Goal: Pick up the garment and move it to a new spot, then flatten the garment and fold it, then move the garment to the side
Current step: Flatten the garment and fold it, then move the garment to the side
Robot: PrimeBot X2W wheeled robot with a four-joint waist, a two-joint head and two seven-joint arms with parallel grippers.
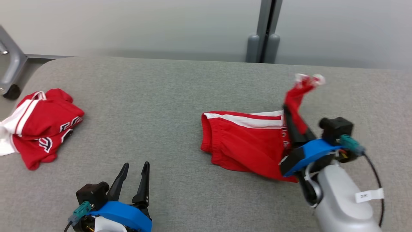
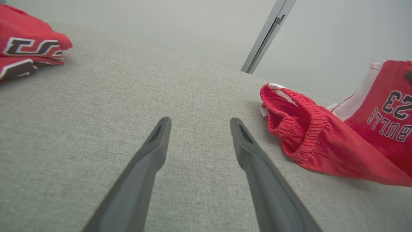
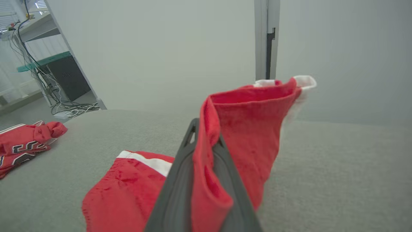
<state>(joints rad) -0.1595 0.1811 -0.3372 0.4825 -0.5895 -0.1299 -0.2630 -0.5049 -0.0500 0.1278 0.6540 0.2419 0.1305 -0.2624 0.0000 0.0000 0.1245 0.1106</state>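
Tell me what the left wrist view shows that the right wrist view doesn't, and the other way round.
Left wrist view adds: the left tool, open over bare table, and the BULLS 23 print on the red shorts. Right wrist view adds: the right tool shut on a raised fold of those shorts, and tangled cables in the room behind. Both share: the shorts, a second red garment lying apart from them, the grey table, the grey post behind.

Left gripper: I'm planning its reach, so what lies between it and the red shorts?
Nothing but bare grey tabletop, as the head view shows: the left gripper stands open, apart from the red shorts.
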